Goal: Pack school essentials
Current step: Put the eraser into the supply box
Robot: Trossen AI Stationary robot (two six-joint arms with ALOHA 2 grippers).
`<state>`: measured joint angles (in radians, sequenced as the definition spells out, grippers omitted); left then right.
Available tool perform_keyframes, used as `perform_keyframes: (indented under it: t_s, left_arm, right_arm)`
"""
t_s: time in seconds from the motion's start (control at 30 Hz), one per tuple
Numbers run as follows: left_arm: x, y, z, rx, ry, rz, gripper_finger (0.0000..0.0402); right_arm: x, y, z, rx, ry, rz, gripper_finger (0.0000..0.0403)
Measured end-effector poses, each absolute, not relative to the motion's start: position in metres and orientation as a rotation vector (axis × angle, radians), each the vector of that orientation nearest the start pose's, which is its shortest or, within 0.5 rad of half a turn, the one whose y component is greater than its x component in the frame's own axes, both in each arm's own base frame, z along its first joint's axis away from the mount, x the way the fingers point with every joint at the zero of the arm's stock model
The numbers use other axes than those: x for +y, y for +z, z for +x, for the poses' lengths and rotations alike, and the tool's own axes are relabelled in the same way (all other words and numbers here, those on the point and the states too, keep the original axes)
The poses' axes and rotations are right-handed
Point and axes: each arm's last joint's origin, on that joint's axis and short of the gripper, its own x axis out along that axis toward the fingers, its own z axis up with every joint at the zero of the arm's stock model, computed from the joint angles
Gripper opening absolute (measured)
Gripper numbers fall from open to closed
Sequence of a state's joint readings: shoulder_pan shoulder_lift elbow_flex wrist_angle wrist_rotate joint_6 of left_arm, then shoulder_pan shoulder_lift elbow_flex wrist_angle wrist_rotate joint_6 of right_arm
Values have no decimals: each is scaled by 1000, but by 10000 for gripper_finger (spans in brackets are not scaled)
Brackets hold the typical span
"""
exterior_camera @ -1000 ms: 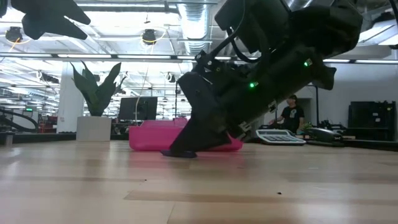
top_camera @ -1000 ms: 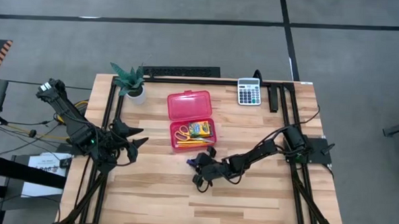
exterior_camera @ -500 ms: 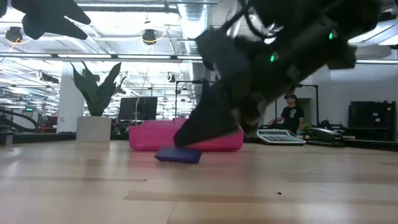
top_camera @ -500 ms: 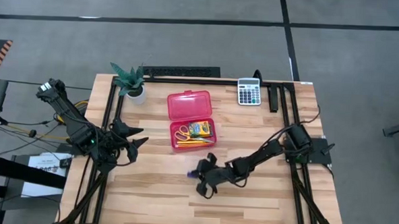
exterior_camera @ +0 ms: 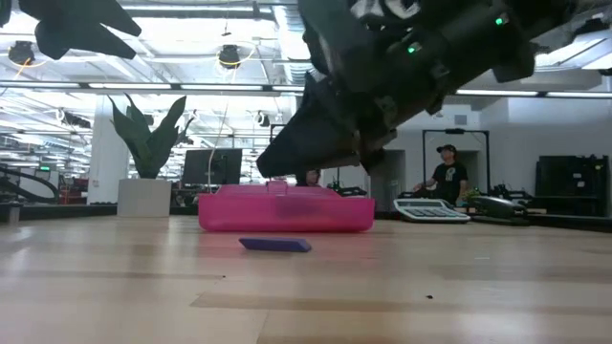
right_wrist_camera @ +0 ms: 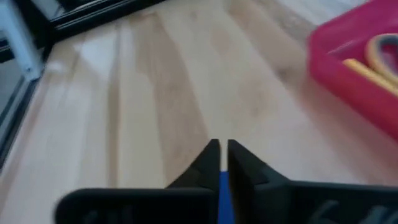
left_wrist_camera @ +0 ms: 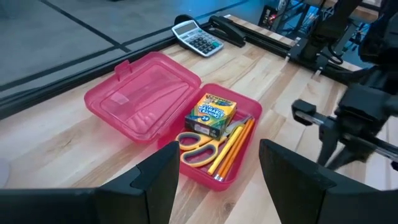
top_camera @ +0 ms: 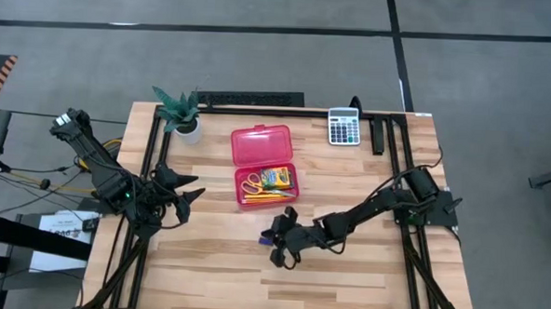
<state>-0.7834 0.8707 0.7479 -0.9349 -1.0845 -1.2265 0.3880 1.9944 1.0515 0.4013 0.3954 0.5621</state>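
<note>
The small blue eraser lies flat on the wooden table, in front of the open pink pencil case; it shows too in the high view. My right gripper hovers above it, shut and touching nothing; in the right wrist view a strip of blue shows through the slit between its fingers. The case holds yellow-handled scissors, orange pencils and the green-and-yellow crayon box. My left gripper waits open at the table's left side, facing the case.
The case's lid lies open toward the far edge. A grey calculator sits at the far right and a small potted plant at the far left. Bare wood runs along the near edge. A person stands in the room behind.
My right gripper, its tips pressed on the eraser, dragged it a short way toward the table's near edge, then rose off it. The eraser now lies flat and uncovered on the table.
</note>
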Motion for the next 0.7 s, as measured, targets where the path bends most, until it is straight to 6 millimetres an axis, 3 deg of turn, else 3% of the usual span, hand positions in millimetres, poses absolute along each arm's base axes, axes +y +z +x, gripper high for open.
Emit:
perform_keyframes:
  t_s: [0.17, 0.4, 0.6, 0.7]
  left_arm:
    - [-82, 264, 118, 355, 567, -332, 208]
    - [-90, 254, 126, 400, 578, -307, 208]
    - [-97, 246, 133, 411, 601, -342, 208]
    - [-98, 246, 134, 409, 602, -345, 208]
  right_arm:
    - [151, 129, 373, 495, -109, 253, 115]
    - [148, 117, 375, 491, -181, 206, 208]
    - [151, 96, 383, 435, -184, 230, 229]
    - [156, 72, 385, 443, -188, 220, 225]
